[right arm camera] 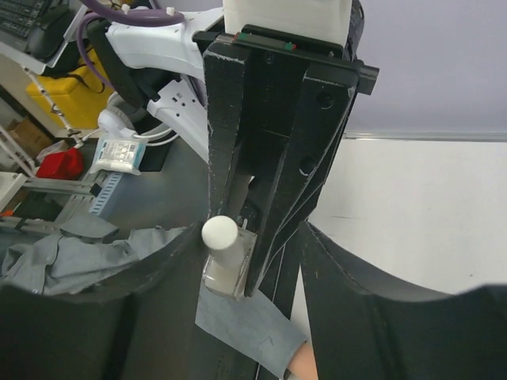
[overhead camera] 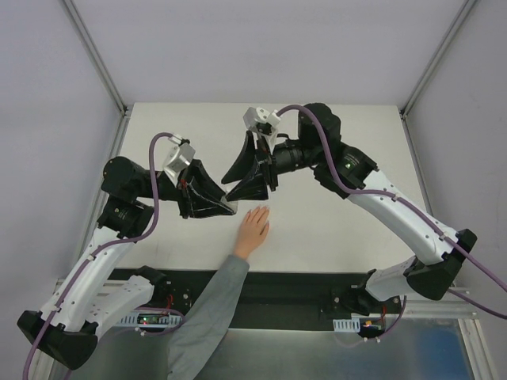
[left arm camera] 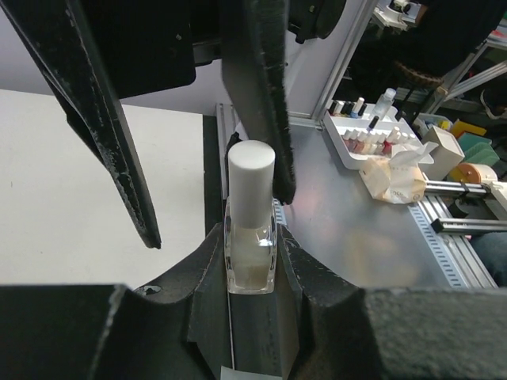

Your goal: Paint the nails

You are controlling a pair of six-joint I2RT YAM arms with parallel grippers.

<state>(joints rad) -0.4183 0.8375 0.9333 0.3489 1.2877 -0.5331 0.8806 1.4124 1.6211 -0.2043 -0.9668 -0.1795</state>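
Left gripper clamped on a small clear bottle, right gripper with its jaws apart around the bottle's white cap.

On my overhead view the nails show only faintly. They tip the fingers of a pale hand lying flat on the white table, fingers pointing away from the arm bases, with a grey sleeve running back between them. Just left of those fingertips, the left gripper pinches the bottle's glass body, with the cap sticking out past its fingers. On my left wrist camera, one right finger sits close against the cap and the other stands well clear of it.
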